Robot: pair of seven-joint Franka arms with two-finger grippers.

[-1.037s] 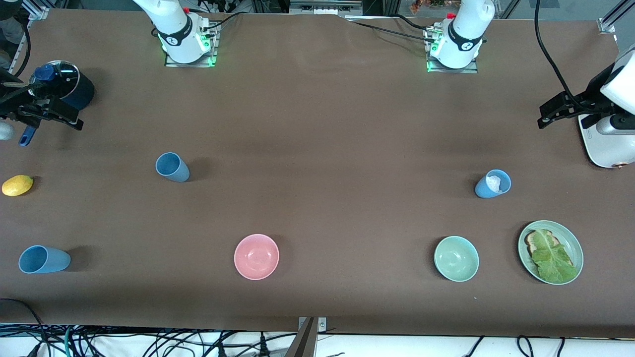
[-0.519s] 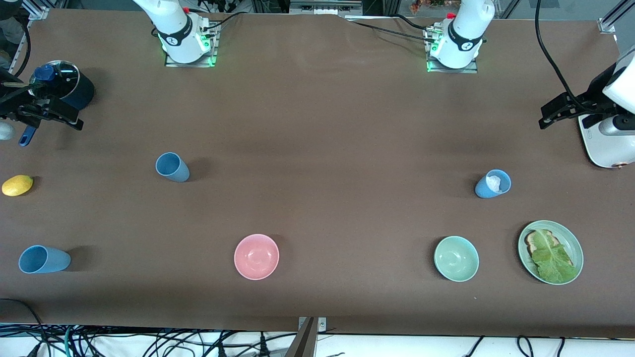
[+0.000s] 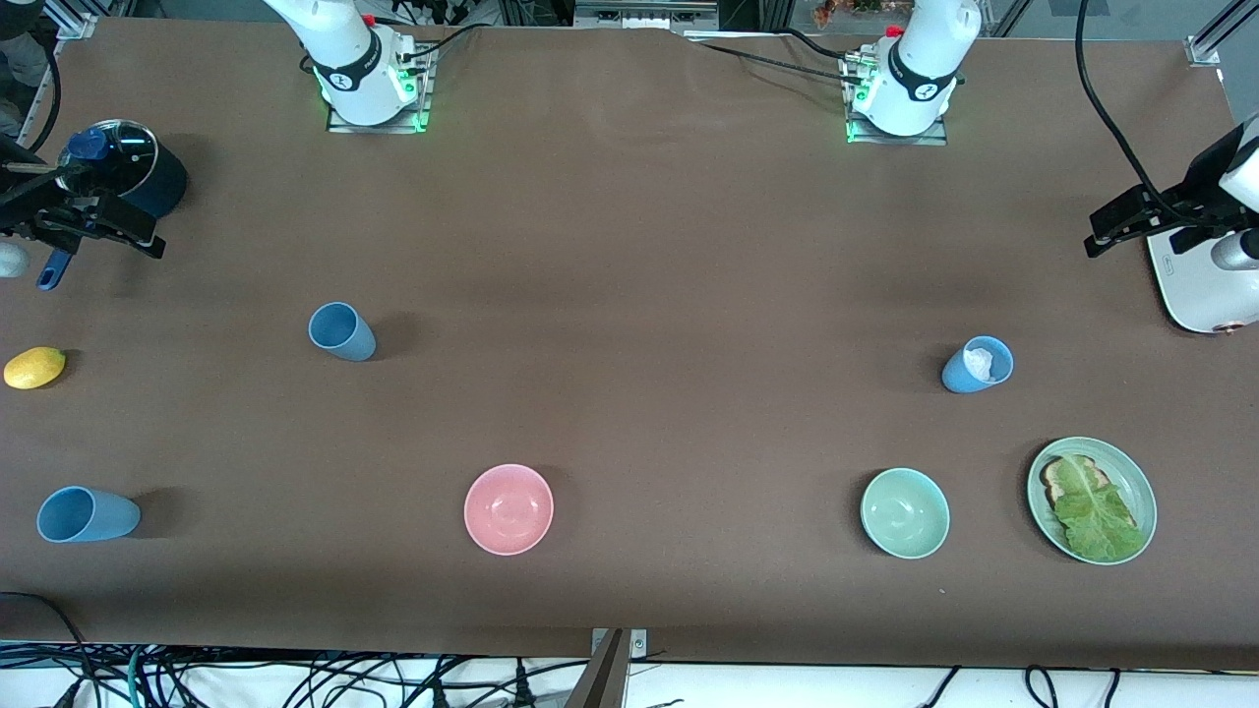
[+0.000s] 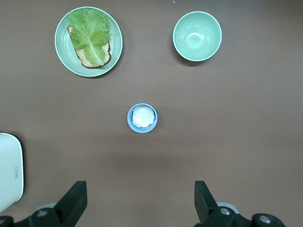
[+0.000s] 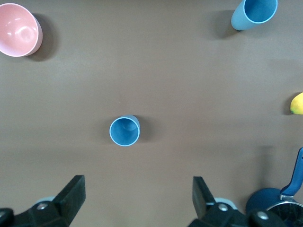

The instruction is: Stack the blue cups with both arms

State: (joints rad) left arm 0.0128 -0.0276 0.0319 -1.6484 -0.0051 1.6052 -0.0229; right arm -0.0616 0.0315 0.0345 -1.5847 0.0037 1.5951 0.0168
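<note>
Three blue cups stand on the brown table. One cup (image 3: pixel 341 331) is toward the right arm's end and shows in the right wrist view (image 5: pixel 124 131). A second cup (image 3: pixel 87 514) is nearer the front camera, by the table's corner (image 5: pixel 254 13). The third cup (image 3: pixel 977 365) is toward the left arm's end and holds something white (image 4: pixel 142 118). My right gripper (image 3: pixel 98 228) is open and empty, high over the saucepan area (image 5: pixel 138 198). My left gripper (image 3: pixel 1121 221) is open and empty, high beside the toaster (image 4: pixel 140 201).
A navy saucepan with a glass lid (image 3: pixel 123 172) and a lemon (image 3: pixel 34 367) lie at the right arm's end. A pink bowl (image 3: pixel 509 508), a green bowl (image 3: pixel 905 512) and a green plate (image 3: pixel 1141 482) with toast and lettuce sit near the front edge. A white toaster (image 3: pixel 1195 290) stands at the left arm's end.
My left gripper has drifted a little toward the left arm's end of the table, over the toaster. The right gripper and the cups have not moved.
</note>
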